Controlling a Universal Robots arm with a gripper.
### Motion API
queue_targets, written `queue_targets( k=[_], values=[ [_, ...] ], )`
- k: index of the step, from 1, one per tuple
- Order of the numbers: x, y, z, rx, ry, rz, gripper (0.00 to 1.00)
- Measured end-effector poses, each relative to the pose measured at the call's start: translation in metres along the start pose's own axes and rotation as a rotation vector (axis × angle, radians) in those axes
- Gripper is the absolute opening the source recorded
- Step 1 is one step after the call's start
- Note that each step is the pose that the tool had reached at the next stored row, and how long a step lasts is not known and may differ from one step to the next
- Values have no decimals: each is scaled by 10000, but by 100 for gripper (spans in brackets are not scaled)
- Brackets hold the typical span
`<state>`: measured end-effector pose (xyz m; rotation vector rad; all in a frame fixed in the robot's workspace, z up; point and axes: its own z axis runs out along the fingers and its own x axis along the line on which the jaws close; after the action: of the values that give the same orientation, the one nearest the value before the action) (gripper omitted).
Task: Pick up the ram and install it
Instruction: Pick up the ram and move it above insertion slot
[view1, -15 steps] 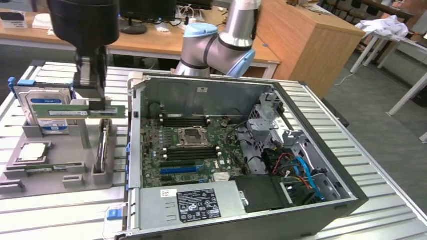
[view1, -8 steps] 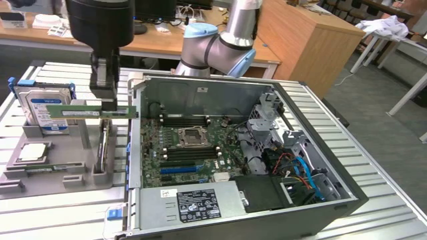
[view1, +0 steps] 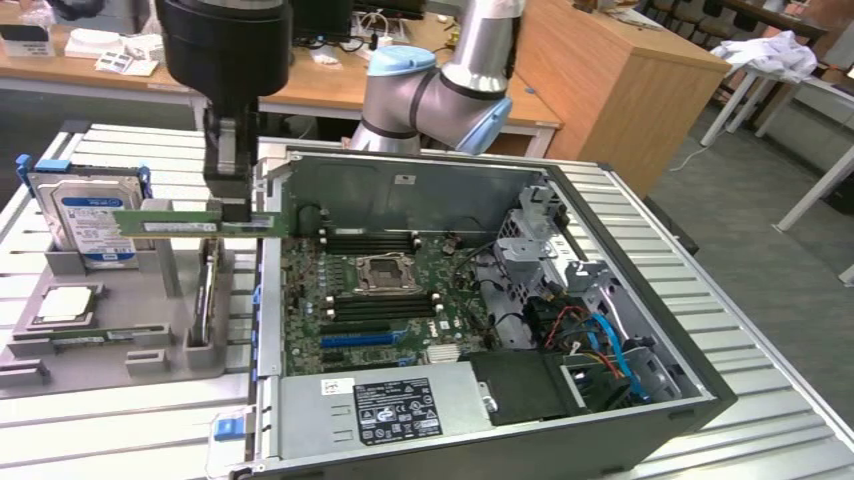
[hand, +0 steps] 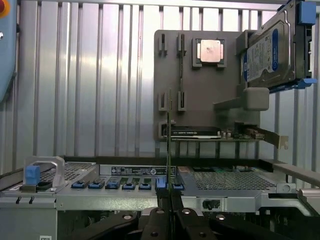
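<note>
Slatted bench (view1: 781, 320) carries an open computer case (view1: 400, 185) lying on its side, motherboard (view1: 334, 300) exposed. A grey fixture tray (view1: 127, 300) stands just beside the case on the exterior view's left, with a hard drive (view1: 91, 215) upright in it.

The ram (view1: 167, 222) is in the air above the tray and beside the case wall, roughly level. The pincer (view1: 235, 216) is closed on the end nearer the case.

Assessment: this is the carry. It is best done with the stick level, its long edge in line with the black memory slots (view1: 374, 240), and clear of the case wall.

Not determinable: the ram's contact edge and notch, and the position of the slot clips. The wrist view presents the stick edge-on, so any tilt along its length is hard to judge.
</note>
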<state>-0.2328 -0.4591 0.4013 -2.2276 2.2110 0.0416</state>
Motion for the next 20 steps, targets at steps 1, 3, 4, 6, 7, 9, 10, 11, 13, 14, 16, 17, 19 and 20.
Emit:
queue_targets(
  k=[1,3,4,6,7,9,10,11,13,14,16,17,19,20],
  values=[
    [0,-20,-1,0,1,0,12],
    [0,-60,-1,0,1,0,12],
    [1,-81,-2,0,1,0,12],
    [1,-128,-2,0,0,-1,12],
    [1,-152,-3,-1,1,-2,12],
    [1,-200,-3,0,0,1,12],
    [2,-224,-4,-1,1,0,12],
    [2,-247,-4,-1,1,0,12],
    [2,-295,-5,-1,0,-1,12],
    [3,-321,-6,-2,1,-1,12],
    [3,-367,-7,-2,1,0,12],
    [3,-389,-7,-2,1,1,12],
    [3,-433,-8,-2,1,0,12],
    [3,-455,-8,-2,1,0,12]
  ],
)
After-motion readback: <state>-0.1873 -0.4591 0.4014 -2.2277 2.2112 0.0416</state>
